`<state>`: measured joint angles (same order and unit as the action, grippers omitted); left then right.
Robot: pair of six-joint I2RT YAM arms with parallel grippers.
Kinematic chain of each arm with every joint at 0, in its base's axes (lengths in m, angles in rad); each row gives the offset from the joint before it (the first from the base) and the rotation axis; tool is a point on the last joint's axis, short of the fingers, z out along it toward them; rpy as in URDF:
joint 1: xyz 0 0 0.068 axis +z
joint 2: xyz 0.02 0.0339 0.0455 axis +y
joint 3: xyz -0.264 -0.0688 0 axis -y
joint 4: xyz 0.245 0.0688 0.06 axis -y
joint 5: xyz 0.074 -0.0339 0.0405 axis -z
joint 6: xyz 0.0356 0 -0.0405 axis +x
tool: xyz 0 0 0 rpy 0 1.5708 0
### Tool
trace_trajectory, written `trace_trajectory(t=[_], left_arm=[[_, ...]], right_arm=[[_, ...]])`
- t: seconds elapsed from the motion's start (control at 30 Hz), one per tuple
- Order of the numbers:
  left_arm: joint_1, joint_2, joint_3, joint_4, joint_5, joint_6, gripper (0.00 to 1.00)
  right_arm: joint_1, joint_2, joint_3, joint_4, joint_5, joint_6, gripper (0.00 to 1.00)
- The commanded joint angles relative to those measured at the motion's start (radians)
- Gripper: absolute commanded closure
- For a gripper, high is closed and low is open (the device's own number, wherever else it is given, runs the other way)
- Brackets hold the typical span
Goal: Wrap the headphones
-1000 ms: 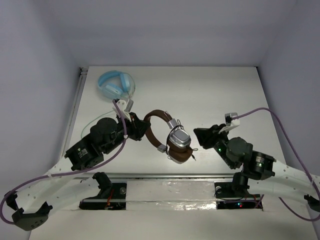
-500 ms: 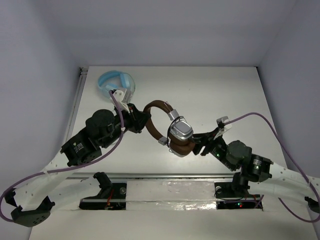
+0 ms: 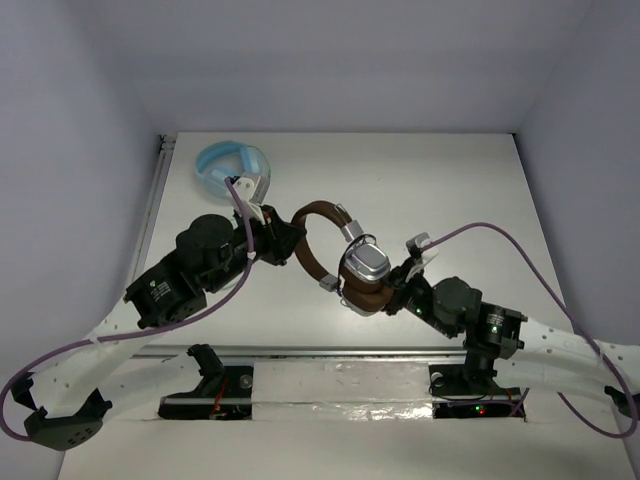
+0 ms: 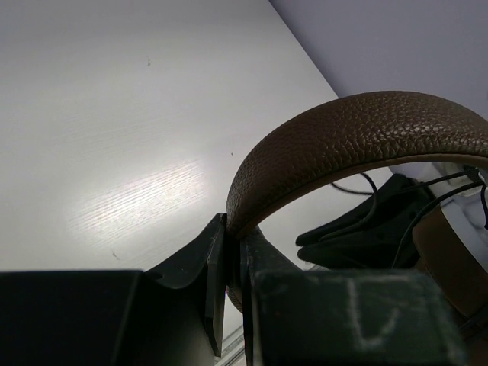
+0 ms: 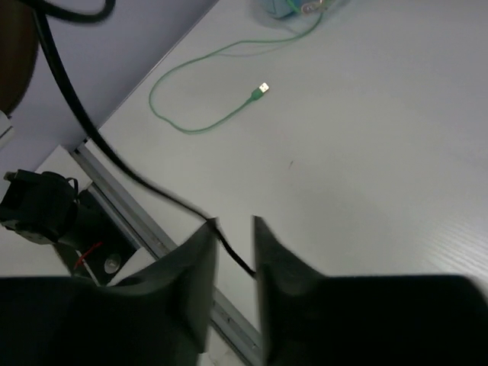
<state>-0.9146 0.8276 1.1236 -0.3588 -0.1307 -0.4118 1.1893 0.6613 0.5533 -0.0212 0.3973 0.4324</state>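
Between the left end effector's (image 4: pixel 233 240) clenched fingers sits the headphones' (image 3: pixel 360 290) brown headband (image 4: pixel 343 137); the ear cups (image 3: pixel 366 263) lie just beside the right end effector (image 5: pixel 235 242), whose parted fingers straddle the thin black cable (image 5: pixel 171 200).

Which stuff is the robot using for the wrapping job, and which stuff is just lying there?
For the job:
- brown headphones, clamped at the headband by the left gripper
- their black cable, running through the open right gripper

Just lying about:
- light blue headphones
- pale green cable with its plug
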Motion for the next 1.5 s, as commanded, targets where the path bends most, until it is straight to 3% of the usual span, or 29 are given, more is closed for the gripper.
trace_trajectory(t=[0.0,0.2,0.37,0.5,0.7,0.97,1.1,1.47], left_arm=[[0.002,-0.024,0.065,0.089,0.005,-0.025,1.00],[0.002,-0.035,0.042,0.142,-0.115,-0.074,1.00],[0.002,-0.064,-0.068,0.288,-0.207,-0.172,1.00],[0.002,-0.093,-0.243,0.499,-0.360,-0.254,1.00],[0.002,-0.016,-0.352,0.642,-0.515,-0.306,1.00],[-0.016,0.085,-0.409,0.702,-0.599,-0.302,1.00],[-0.093,0.125,-0.439,0.693,-0.697,-0.298,1.00],[-0.240,0.245,-0.504,0.644,-0.693,-0.400,1.00]], right_arm=[[-0.005,0.020,0.016,0.087,-0.017,-0.001,0.78],[-0.005,0.026,-0.049,0.162,-0.029,0.104,1.00],[-0.005,0.035,-0.142,0.268,-0.047,0.230,1.00],[-0.005,0.063,-0.164,0.392,-0.127,0.350,1.00],[-0.005,0.080,-0.162,0.470,-0.170,0.478,1.00],[-0.005,0.040,-0.153,0.478,-0.176,0.519,1.00],[-0.005,0.049,-0.122,0.458,-0.074,0.546,0.97],[-0.005,0.248,-0.024,0.520,0.093,0.529,0.94]])
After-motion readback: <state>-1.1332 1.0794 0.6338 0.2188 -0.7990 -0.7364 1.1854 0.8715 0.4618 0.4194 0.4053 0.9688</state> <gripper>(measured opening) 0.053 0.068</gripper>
